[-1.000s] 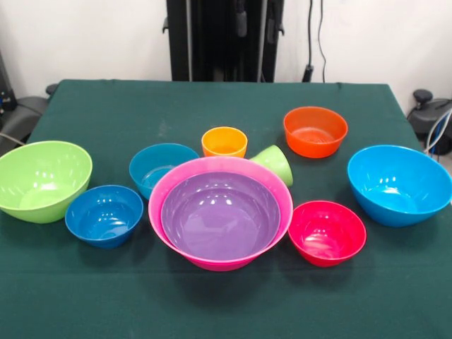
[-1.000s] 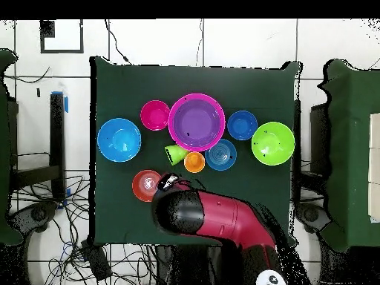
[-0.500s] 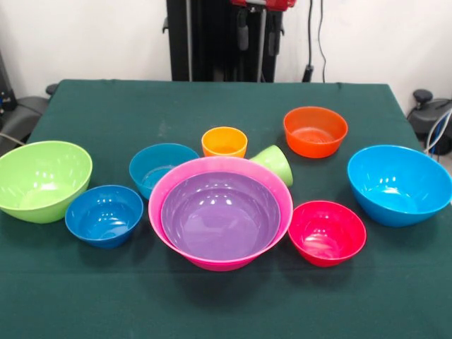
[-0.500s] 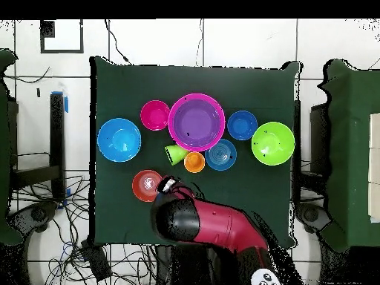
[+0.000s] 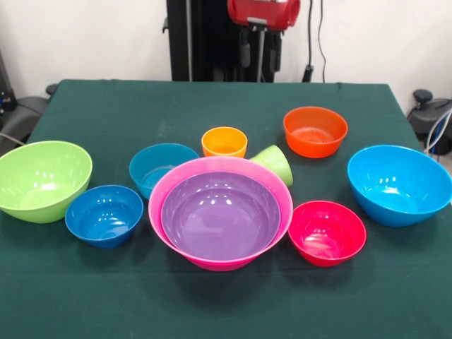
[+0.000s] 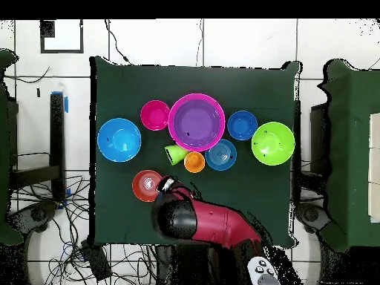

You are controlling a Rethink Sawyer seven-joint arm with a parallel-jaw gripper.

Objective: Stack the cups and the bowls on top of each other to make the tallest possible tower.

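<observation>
The tower (image 5: 220, 220) has only just begun. It is a big pink bowl (image 5: 169, 185) with a purple bowl (image 5: 220, 215) sitting inside it. Everything else waits on the green table (image 5: 212, 304) around the pink bowl. Just behind it stands the orange cup (image 5: 224, 141), and the green cup (image 5: 275, 164) lies tipped over, touching its rim. A teal bowl (image 5: 157, 166), a dark blue bowl (image 5: 104, 215) and a big green bowl (image 5: 42, 179) sit on one side. A red bowl (image 5: 327, 232), a big light blue bowl (image 5: 399, 184) and an orange bowl (image 5: 315, 131) sit on the other. The robot arm (image 6: 204, 223) is far back from the pink bowl. The jaws are open.
</observation>
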